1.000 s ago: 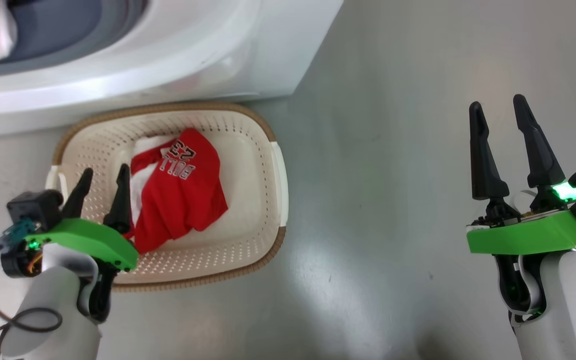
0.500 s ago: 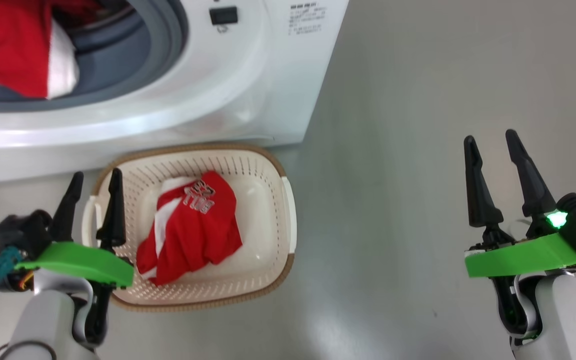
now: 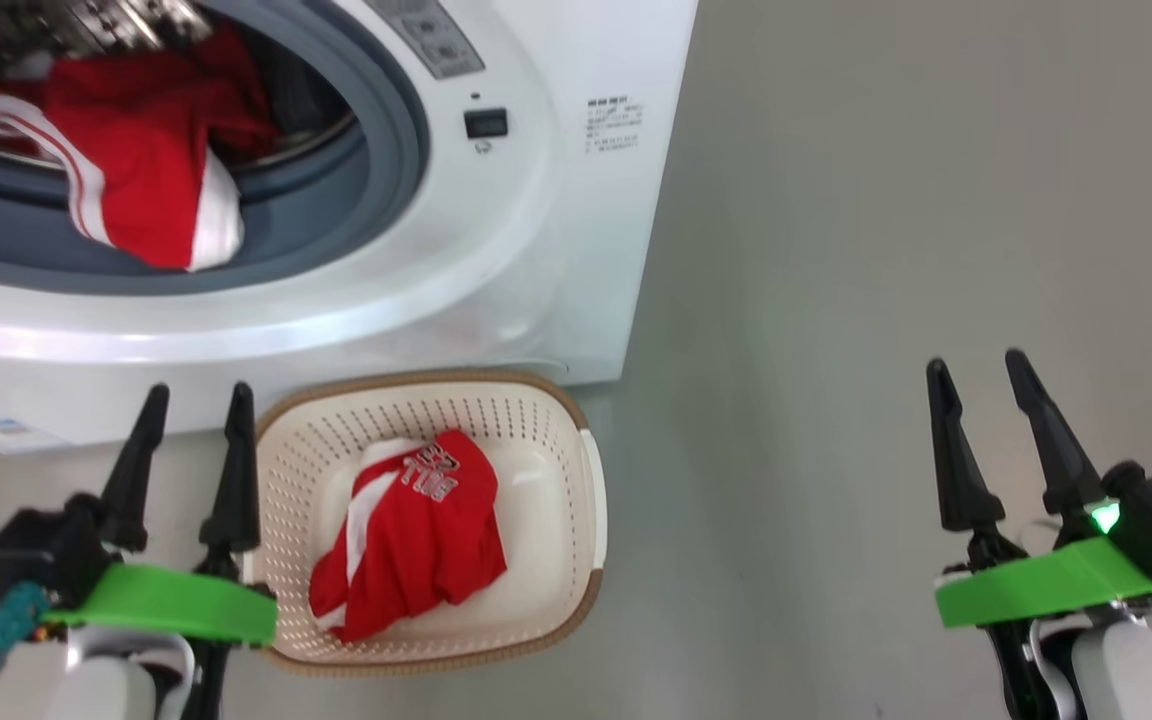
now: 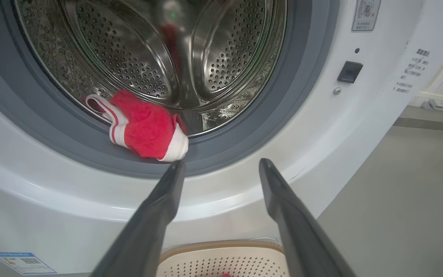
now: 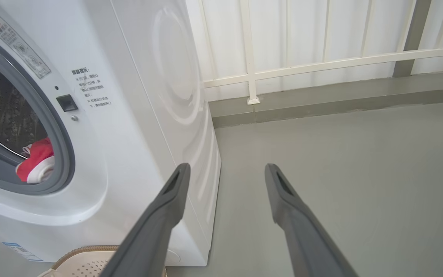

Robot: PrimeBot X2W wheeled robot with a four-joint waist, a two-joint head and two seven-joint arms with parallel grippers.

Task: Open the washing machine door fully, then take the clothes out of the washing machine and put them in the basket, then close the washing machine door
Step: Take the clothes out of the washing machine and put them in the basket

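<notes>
Jaws of both grippers spread wide, holding nothing. Left gripper (image 3: 196,392) hovers at left edge of basket (image 3: 591,480), fingers aimed at washing machine (image 3: 556,250). Right gripper (image 3: 974,362) over bare floor (image 3: 836,300), well apart from basket. 1 red jersey (image 3: 416,545) lies crumpled in basket. 1 red garment (image 3: 136,190) with white trim hangs over grey gasket (image 3: 356,220) at drum mouth. Basket sits on floor just beside machine front.

Grey floor (image 3: 836,250) bears washing machine (image 3: 536,250) and basket (image 3: 593,500).
</notes>
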